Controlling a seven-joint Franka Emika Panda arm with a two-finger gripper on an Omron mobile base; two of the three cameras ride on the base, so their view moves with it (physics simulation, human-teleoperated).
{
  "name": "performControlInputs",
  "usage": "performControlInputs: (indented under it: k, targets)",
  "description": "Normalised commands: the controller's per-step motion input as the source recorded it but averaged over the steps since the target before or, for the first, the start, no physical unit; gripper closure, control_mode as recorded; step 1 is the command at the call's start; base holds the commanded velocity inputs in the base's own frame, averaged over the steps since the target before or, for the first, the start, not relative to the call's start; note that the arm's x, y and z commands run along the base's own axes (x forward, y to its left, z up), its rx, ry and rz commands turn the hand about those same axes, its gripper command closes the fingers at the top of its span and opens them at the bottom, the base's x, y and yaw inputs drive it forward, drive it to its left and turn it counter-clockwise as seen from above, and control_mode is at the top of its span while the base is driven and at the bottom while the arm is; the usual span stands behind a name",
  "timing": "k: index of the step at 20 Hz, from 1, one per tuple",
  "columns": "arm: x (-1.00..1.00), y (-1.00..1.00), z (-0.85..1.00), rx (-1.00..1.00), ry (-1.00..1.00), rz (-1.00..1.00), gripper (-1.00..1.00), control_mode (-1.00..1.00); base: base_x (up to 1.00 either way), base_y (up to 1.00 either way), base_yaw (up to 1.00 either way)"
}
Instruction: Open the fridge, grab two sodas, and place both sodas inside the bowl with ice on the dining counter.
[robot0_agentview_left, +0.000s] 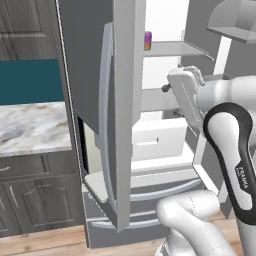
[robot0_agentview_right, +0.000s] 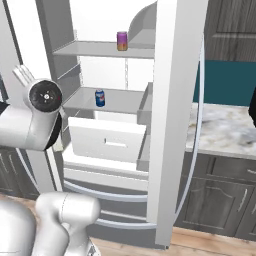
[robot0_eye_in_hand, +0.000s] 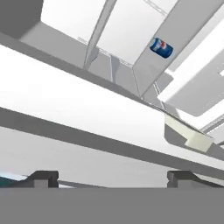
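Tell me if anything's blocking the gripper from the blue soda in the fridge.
Nothing visible does. The fridge doors stand open, and the blue soda stands alone on its shelf. In the hand view the open gripper sees it clear.

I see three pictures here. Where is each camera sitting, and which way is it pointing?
Left base view: behind the arm to its left, facing the open fridge; the white arm rises at lower right.
Right base view: behind the arm to its right, facing the shelves with the purple soda and blue soda; arm at lower left.
Hand view: on the hand, tilted, looking into the fridge past the open gripper.
Shared: both base views show the purple soda; right base and hand views show the blue one.
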Motion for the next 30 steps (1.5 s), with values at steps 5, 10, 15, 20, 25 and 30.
performControlInputs:
  k: [5, 10, 15, 20, 25, 30]
  targets:
    - [0.19, 0.42, -0.03, 0.1, 0.03, 0.04, -1.0, -1.0, 0.0, 0.0, 0.0]
    - [0.19, 0.25, 0.0, 0.08, 0.01, 0.02, -1.0, -1.0, 0.0, 0.0, 0.0]
    - [0.35, 0.0, 0.0, 0.11, 0.0, 0.04, -1.0, -1.0, 0.0, 0.0, 0.0]
    - [0.47, 0.0, 0.0, 0.1, 0.05, 0.04, -1.0, -1.0, 0.0, 0.0, 0.0]
    - [0.29, 0.25, -0.1, 0.04, 0.09, 0.04, -1.0, -1.0, 0.0, 0.0, 0.0]
    - [-0.08, 0.66, -0.16, 0.0, 0.02, 0.05, -1.0, -1.0, 0.0, 0.0, 0.0]
